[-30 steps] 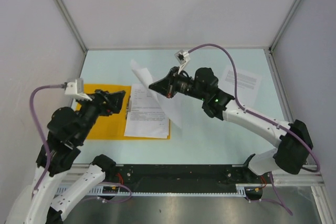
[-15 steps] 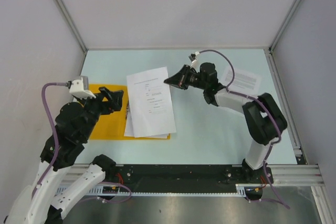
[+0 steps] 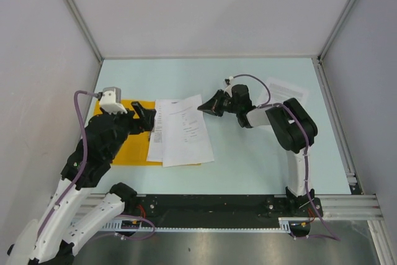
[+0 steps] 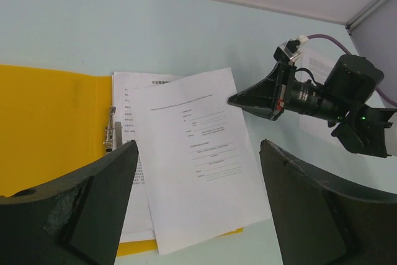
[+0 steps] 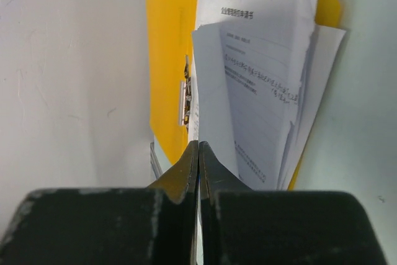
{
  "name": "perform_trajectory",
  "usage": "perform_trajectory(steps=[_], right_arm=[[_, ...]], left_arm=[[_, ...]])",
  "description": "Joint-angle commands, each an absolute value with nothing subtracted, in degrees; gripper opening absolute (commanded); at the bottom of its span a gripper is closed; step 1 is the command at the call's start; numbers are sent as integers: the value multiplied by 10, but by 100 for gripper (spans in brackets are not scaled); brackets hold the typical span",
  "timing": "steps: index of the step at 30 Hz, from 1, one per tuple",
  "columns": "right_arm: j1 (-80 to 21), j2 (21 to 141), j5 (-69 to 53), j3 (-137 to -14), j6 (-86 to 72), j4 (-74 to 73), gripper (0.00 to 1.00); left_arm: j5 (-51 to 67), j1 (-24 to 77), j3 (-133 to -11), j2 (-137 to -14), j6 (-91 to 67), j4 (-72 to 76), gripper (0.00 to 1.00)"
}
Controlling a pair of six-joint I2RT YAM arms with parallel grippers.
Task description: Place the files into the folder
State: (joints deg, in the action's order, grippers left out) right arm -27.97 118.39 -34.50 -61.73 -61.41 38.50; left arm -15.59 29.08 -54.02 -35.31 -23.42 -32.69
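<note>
The orange-yellow folder (image 3: 121,147) lies open at the left with a metal clip (image 4: 115,136) at its spine. Two printed white sheets lie on its right half, the top sheet (image 3: 186,131) skewed over the lower one (image 3: 157,138). My right gripper (image 3: 201,107) is shut on the top sheet's far right corner, low over the table. In the right wrist view the sheet (image 5: 248,103) runs away from the shut tips (image 5: 198,147) over the folder (image 5: 164,60). My left gripper (image 3: 147,116) is open and empty above the folder's spine. Its view shows the sheets (image 4: 198,153) between its fingers (image 4: 93,203).
Another printed sheet (image 3: 286,94) lies on the table at the back right, partly behind the right arm. White walls with metal posts close the back and sides. The black base rail (image 3: 211,206) runs along the near edge.
The right gripper has lowered the raised sheet until it lies partly over the sheet in the folder, its held corner still raised, and the right arm has folded back. The left gripper has moved slightly farther over the folder.
</note>
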Motion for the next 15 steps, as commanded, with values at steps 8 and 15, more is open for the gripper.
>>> perform_trajectory(steps=[8,15], right_arm=[[-291,1203,-259,-628,-641,427,0],[-301,1214,-258,-633,-650,428,0]], left_arm=[[-122,287,-512,-350,-236,-287,86],[-128,286,-522,-342,-222,-296,86]])
